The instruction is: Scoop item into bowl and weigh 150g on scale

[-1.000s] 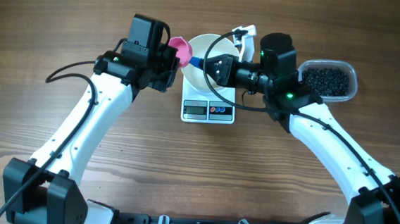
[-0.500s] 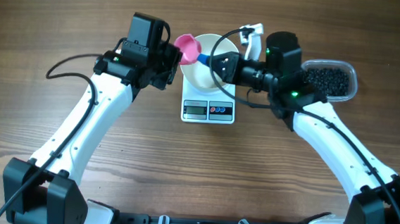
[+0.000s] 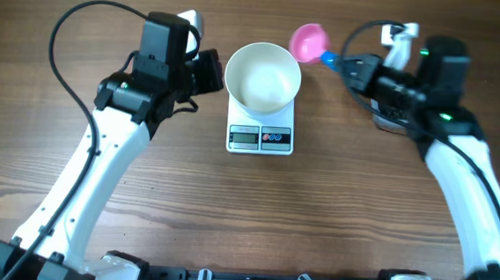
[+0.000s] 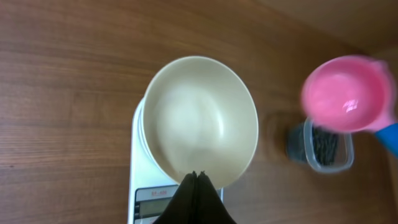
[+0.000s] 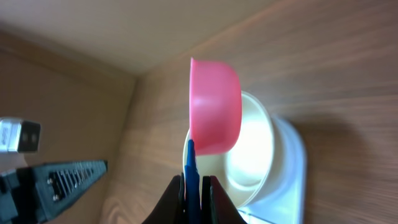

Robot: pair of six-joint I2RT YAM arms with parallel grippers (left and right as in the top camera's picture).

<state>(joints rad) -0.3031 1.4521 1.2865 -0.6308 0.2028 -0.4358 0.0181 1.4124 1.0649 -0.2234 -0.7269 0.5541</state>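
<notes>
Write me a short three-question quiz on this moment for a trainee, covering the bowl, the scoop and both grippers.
1. True or false: the bowl standing on the scale is empty.
2. What does the right gripper hold?
A) the rim of the bowl
B) a pink scoop, by its blue handle
C) nothing
3. In one word, is the left gripper open or shut?

Key: 1 true. 2 B. 3 shut, with nothing between its fingers.
</notes>
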